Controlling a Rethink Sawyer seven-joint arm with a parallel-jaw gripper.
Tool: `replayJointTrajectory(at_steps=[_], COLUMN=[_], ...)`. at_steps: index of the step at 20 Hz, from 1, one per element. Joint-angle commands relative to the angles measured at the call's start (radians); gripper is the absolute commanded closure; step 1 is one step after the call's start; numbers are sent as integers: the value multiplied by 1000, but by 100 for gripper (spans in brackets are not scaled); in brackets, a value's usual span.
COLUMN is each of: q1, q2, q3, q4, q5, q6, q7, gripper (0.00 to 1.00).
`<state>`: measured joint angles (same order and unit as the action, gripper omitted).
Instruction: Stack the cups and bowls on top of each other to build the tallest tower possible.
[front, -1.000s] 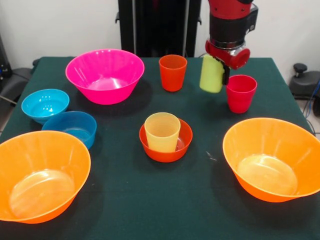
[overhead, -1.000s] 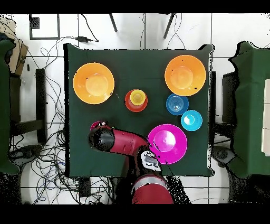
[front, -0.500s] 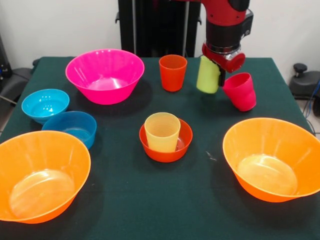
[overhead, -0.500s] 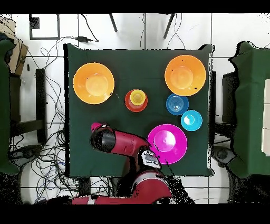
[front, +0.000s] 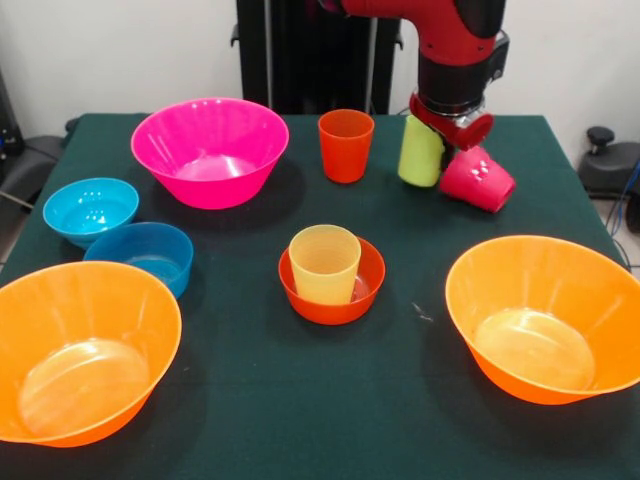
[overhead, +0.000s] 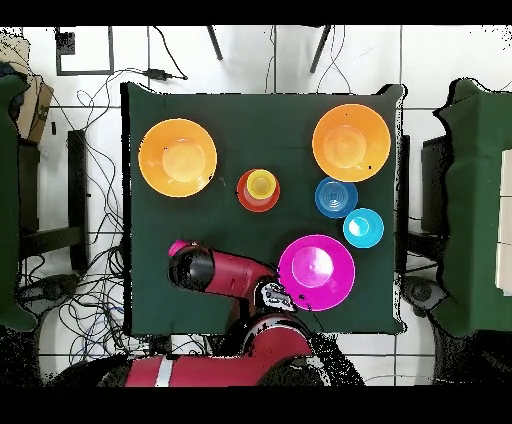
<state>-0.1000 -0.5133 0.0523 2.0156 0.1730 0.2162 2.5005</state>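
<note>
Bowls and cups spread over a dark green worktop (front: 250, 400), told from left to right in the front view. At the near left, a big orange bowl (front: 80, 350). Behind it, a light blue bowl (front: 90, 210) and a darker blue bowl (front: 145, 255), side by side and maybe touching. Farther back, a big pink bowl (front: 210, 150), standing alone. In the middle, a small red-orange bowl (front: 332, 285) with a pale yellow cup (front: 324, 264) standing upright inside it. Behind that, toward the back, an orange cup (front: 346, 145), upright and on its own. Next along, a lime green cup (front: 421, 150) hanging under the red and black arm (front: 455, 50), held at the claw (front: 447, 135). Claw fingers mostly hidden behind the cups, so cannot tell how wide apart; looks clamped on the lime green cup. Right beside it, a red-pink cup (front: 477, 180) tipped over on its side, bottom facing right, pressed against the claw. At the near right, a second big orange bowl (front: 545, 315), well apart from the rest. From overhead, only a sliver of the red-pink cup (overhead: 178, 246) peeking out past the arm.
</note>
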Motion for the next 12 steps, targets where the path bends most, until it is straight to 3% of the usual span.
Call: replayJointTrajectory(at_steps=[1, 12], q1=[12, 25], q2=[35, 21], q3=[35, 17], q4=[-39, -61], q5=[-19, -17], q6=[-57, -14], q7=[76, 65], gripper=[100, 100])
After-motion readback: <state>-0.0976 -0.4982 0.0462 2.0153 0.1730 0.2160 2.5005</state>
